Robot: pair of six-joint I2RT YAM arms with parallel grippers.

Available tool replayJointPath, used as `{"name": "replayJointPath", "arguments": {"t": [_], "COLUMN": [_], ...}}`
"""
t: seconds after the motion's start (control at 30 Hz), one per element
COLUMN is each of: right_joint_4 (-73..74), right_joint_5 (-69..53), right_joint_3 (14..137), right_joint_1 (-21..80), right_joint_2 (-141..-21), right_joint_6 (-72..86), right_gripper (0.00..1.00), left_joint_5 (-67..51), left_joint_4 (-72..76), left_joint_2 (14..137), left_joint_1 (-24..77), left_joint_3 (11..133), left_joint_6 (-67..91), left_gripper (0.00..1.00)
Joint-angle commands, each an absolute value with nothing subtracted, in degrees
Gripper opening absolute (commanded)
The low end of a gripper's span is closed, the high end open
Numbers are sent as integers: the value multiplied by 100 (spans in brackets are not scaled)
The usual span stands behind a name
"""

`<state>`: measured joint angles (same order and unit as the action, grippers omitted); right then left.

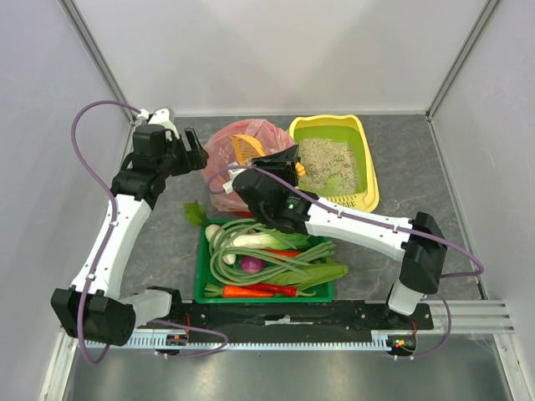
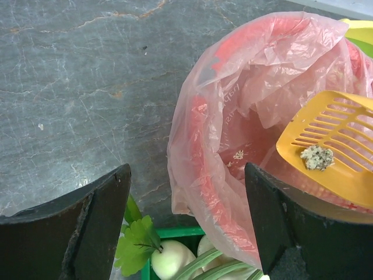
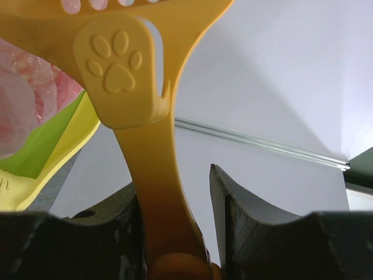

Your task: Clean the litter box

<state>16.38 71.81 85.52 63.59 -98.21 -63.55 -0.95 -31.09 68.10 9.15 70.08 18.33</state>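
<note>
The yellow litter box (image 1: pixel 372 180), green inside with grey-beige litter, stands at the back right; its yellow and green edge (image 3: pixel 58 146) shows in the right wrist view. My right gripper (image 1: pixel 284 163) (image 3: pixel 175 192) is shut on the handle of an orange slotted scoop (image 1: pixel 245 146) (image 3: pixel 119 70). The scoop's blade (image 2: pixel 335 140) hangs over the open red bin and carries a small litter clump (image 2: pixel 317 157). My left gripper (image 1: pixel 192 154) (image 2: pixel 186 175) is open at the bin's left side. The near edge of the pink bag lies just beyond its fingertips, unclamped.
The red bin with its pink bag (image 1: pixel 230 167) (image 2: pixel 250 116) stands just left of the litter box. A green tray (image 1: pixel 201 284) (image 2: pixel 175 233) of vegetables lies in front of the bin, under the right arm. White walls close the table in.
</note>
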Motion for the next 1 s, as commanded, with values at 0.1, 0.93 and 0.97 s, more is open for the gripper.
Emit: {"name": "replayJointPath", "arguments": {"t": [0.1,0.93,0.97], "right_joint_4": [1898,2989,2927], "right_joint_5": [6794,6390,6346], "right_joint_3": [8930,9755,9921], "right_joint_1": [6381,6065,6047], "right_joint_2": [-9712,-9800,-9791], "right_joint_6": [-6653,-6285,-6110], "right_gripper": [0,0,0], "left_joint_5": [-88,-123,-97], "left_joint_4": [-2848,-2874,-2865], "left_joint_2": [6697,6741,6733], "left_joint_1": [949,949,941], "left_joint_3": [7005,7119,7119], "left_joint_6": [1687,1661,1652], "left_gripper": [85,85,85]}}
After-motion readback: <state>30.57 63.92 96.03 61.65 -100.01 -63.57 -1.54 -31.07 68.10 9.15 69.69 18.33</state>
